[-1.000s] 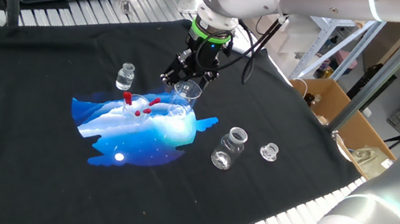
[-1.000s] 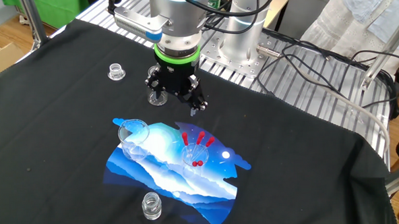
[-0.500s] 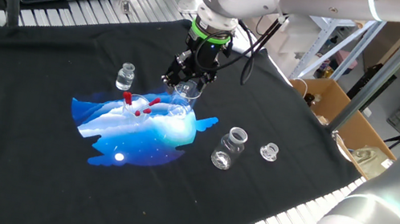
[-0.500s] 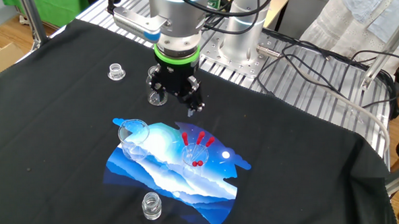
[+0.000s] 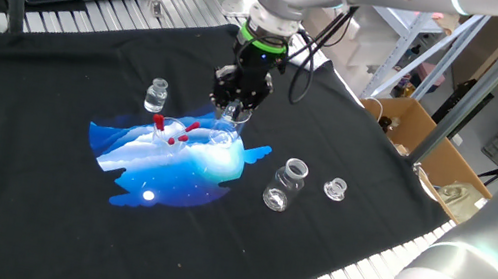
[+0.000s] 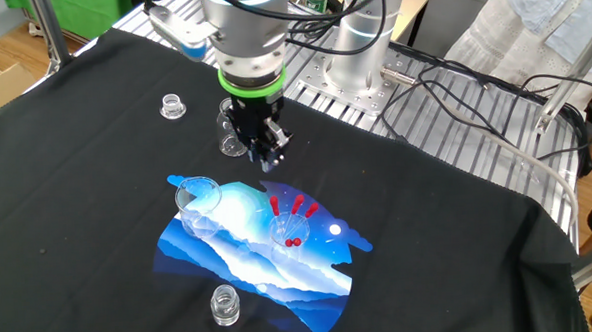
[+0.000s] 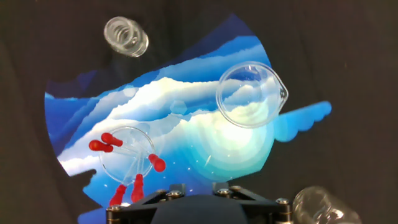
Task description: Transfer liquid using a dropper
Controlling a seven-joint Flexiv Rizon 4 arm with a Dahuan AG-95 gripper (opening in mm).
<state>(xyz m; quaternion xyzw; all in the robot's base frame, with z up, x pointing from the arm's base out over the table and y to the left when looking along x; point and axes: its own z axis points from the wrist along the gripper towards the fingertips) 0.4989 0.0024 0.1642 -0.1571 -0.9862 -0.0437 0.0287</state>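
Quick status from the remote desk. The gripper (image 6: pixel 267 159) hangs pointing straight down near the far edge of the blue printed mat (image 7: pixel 155 93), not touching anything. Its fingers look pulled in close with nothing between them, but they're not fully closed; the hand view shows both fingertips along its bottom edge, a small gap between them.

The dropper (image 7: pixel 112 139) isn't picked up yet. It's one of several red-bulbed ones standing bulb-up in a glass beaker (image 7: pixel 102 163) on the mat, leaning against the rim. My guess is they're parked that way so the bulbs stick out where fingers can pinch them. An empty beaker (image 7: pixel 250 94) sits on the mat too, well apart from the first, probably as the receiving vessel.

Off the mat: a small vial (image 7: pixel 126 36) just beyond one edge, and on the opposite side a jar standing upright with a small round glass piece (image 5: pixel 335 188) beside it.

Hard to make out: whether any glassware holds liquid, and how many droppers exactly, since the clear tubes vanish against the print.
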